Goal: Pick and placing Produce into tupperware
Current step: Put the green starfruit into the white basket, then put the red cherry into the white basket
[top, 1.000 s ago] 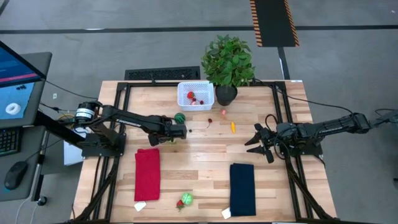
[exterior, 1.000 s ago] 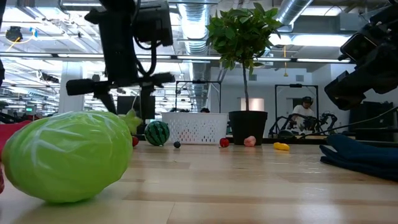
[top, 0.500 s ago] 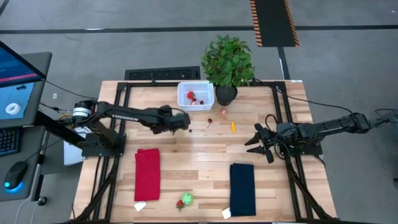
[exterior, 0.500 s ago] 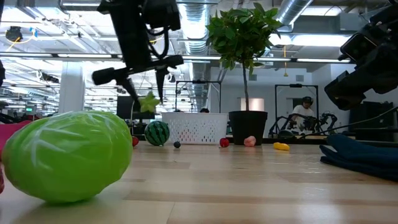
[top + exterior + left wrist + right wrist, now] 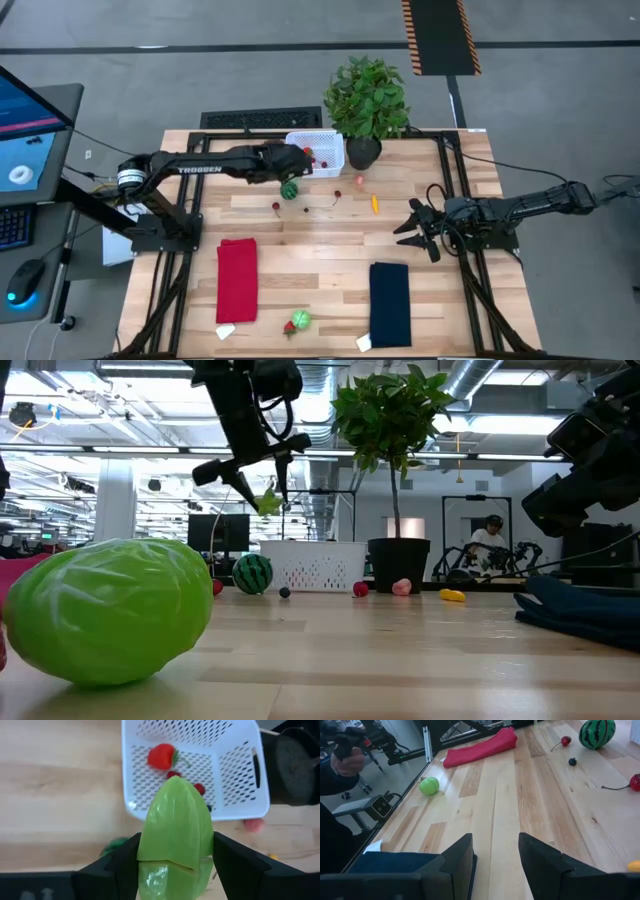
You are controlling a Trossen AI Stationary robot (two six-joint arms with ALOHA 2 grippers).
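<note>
I held a pale green ridged fruit (image 5: pixel 175 827), a starfruit by its look, pinched between my left claw's (image 5: pixel 176 865) two fingers, and I had it in the air just short of the basket's (image 5: pixel 296 142) near-left corner, above rim height, so that it would pass over the wall rather than knock it. The basket stood at the table's far edge, touching or almost touching the plant pot (image 5: pixel 362 152) on its right, and it already held a strawberry (image 5: pixel 161 757) and a couple of small red pieces, so I judged the sorting only partly done. From the basket outward, the rest of the produce lay loose on the wood: the watermelon ball (image 5: pixel 289 189) just in front of the basket's left corner, nearly under my arm, a cherry (image 5: pixel 276 208) a little nearer still, a red piece (image 5: pixel 337 194), a pink one (image 5: pixel 358 181) and an orange one (image 5: pixel 375 204) in front of the pot, and a green cabbage-like piece with a red one beside it (image 5: pixel 296 321) far off at the near edge, between the red cloth (image 5: pixel 237 279) and the dark blue cloth (image 5: pixel 390 303). I gripped the fruit across its ridges with its long axis pointing forward, which I judged would let it drop cleanly once I spread over the basket's open middle. My right claw (image 5: pixel 409 229) waited well to the right of the basket, low over the table with its fingers spread and nothing between them, clear of the left arm's path.
</note>
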